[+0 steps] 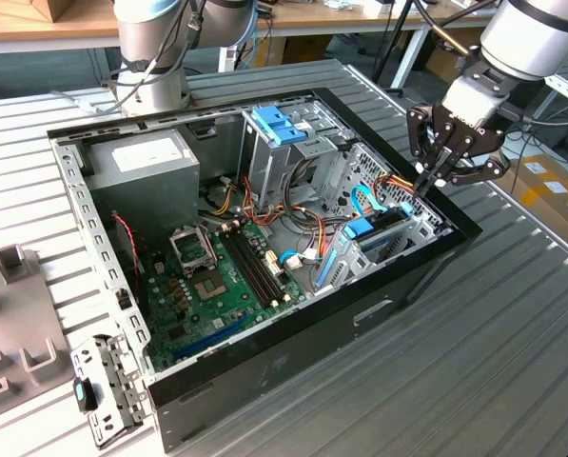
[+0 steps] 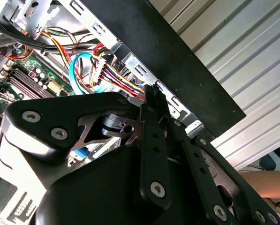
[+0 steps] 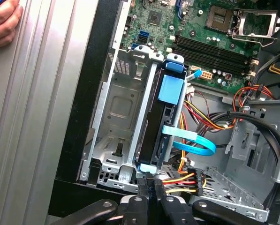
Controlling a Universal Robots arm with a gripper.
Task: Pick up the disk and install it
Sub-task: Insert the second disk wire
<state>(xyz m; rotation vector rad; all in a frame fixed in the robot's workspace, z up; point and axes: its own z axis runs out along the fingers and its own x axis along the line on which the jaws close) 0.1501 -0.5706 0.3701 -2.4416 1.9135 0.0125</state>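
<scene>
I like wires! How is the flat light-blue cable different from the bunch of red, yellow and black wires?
The flat light-blue cable is one wide ribbon, one colour, looped. The bunch of red, yellow and black wires is many thin strands. Both sit inside the computer case.

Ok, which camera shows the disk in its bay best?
The first wrist view: the disk stands on edge in the metal bay, blue bracket on it. The exterior view shows it small, past cables. The second wrist view shows the gripper there.

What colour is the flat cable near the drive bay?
Light blue, clearest in the first wrist view.
</scene>
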